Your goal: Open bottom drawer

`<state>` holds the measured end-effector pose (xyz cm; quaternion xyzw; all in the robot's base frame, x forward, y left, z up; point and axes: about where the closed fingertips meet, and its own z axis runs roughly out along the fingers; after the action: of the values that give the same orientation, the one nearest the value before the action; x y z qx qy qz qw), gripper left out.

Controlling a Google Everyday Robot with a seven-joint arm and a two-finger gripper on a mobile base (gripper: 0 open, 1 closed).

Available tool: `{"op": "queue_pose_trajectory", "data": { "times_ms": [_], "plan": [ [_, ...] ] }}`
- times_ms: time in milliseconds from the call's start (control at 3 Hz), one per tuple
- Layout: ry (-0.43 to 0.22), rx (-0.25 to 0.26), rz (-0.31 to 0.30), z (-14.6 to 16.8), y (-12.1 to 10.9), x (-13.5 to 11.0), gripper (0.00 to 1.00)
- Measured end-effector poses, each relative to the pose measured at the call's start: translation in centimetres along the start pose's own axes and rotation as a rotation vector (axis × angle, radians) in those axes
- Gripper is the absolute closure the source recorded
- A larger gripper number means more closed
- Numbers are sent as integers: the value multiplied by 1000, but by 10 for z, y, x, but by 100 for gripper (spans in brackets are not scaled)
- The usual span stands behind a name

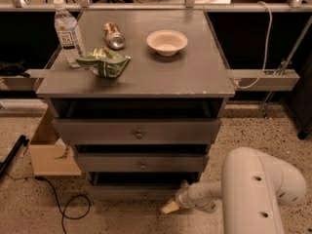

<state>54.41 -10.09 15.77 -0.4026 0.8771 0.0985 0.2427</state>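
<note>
The grey desk (195, 67) carries three drawers. The bottom drawer (117, 193), down by the floor, looks stiff, wooden and weighty. The gripper (170, 207) hangs low at its right; open or closed, I can't tell. The right end of the drawer's front is the place to take hold.

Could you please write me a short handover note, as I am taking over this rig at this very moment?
Gripper: low near the floor, in front of the cabinet, right of and slightly below the bottom drawer's knob. It is not on the knob.
Bottom drawer: lowest of the three, front stands partly open.
Done: the arm is down at about drawer height.
Left: close the gripper on the right end of the drawer's front, and pull the drawer out.
</note>
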Motion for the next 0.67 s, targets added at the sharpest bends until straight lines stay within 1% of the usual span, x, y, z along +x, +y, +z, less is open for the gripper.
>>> {"op": "queue_pose_trajectory", "data": {
  "times_ms": [333,667],
  "plan": [
    [0,0,0,1,0,-1,19],
    [2,-5,23,-7,7,15,42]
  ]
}}
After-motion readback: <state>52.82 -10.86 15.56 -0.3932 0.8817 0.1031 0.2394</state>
